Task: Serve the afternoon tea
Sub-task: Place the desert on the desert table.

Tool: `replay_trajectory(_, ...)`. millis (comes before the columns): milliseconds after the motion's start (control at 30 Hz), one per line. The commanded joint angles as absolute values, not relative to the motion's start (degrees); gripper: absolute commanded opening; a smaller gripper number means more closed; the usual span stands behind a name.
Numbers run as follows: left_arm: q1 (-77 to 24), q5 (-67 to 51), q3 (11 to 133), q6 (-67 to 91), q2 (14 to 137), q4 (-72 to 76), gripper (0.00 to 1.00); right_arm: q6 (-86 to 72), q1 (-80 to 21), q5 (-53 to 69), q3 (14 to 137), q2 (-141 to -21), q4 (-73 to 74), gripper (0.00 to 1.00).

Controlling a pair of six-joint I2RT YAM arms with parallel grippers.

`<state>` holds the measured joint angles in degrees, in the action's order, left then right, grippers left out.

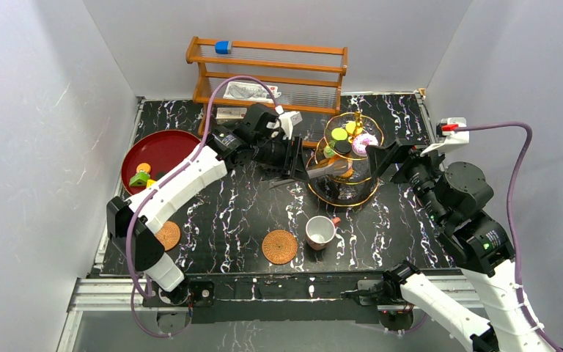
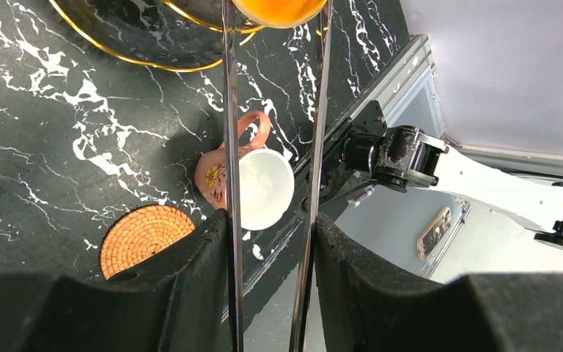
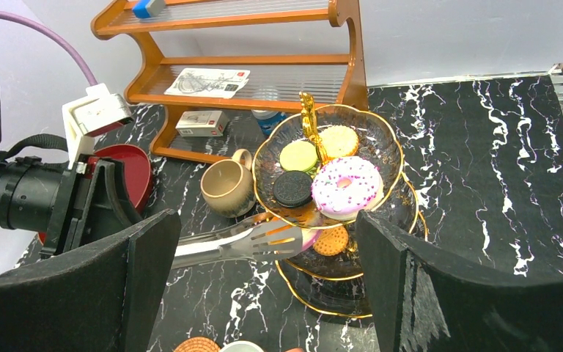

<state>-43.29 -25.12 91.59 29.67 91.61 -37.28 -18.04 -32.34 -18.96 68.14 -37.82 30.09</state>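
From above we see the left gripper (image 1: 297,163) clamped on metal tongs (image 1: 326,170) that reach into the gold-rimmed stand (image 1: 337,199); the right gripper (image 1: 390,156) hangs just beside the stand's right side, jaws wide apart and holding nothing, so both arms crowd it; the wooden rack (image 1: 267,73) closes off the far edge and a red tray (image 1: 163,143) with toy fruits (image 1: 142,174) lies far left; nearer the arm bases the white cup (image 1: 320,232) sits beside one woven coaster (image 1: 279,246), a second coaster (image 1: 167,235) well apart, bare marble between; at the left wrist the tong blades pinch an orange toy (image 2: 278,9) above the stand's rim, with cup and coaster below, close to the table's near edge; at the right wrist our spread fingers (image 3: 139,293) frame the stand's donut (image 3: 347,187) and dark sandwich cookie (image 3: 292,188), the tan mug (image 3: 227,187) just left of the stand, open marble to its right
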Motion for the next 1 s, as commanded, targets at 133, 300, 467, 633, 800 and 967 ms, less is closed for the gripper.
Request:
replay_trajectory(133, -44.3, -27.5, 95.0, 30.0, 93.5, -34.3, 0.35, -18.3, -32.6, -19.0, 70.3, -37.6, 27.6, 0.98)
replay_trajectory(300, -44.8, -27.4, 96.2, 30.0, 95.1, -34.3, 0.35, -18.1, -32.6, -19.1, 70.6, -38.0, 27.4, 0.98)
replay_trajectory(467, -45.2, -26.8, 96.6, 29.9, 96.0, -34.2, 0.35, -18.1, -32.6, -17.9, 70.1, -38.3, 26.3, 0.98)
replay_trajectory(633, -45.6, -26.8, 95.8, 30.6, 96.7, -31.7, 0.35, -18.2, -32.5, -17.4, 69.8, -38.3, 26.0, 0.98)
replay_trajectory(800, -46.4, -27.1, 96.2, 30.7, 97.9, -31.1, 0.35, -18.3, -32.6, -17.4, 69.0, -38.1, 25.5, 0.98)
replay_trajectory(967, -46.6, -27.0, 97.4, 30.6, 99.1, -31.1, 0.35, -18.3, -32.6, -16.9, 69.3, -38.4, 25.2, 0.98)
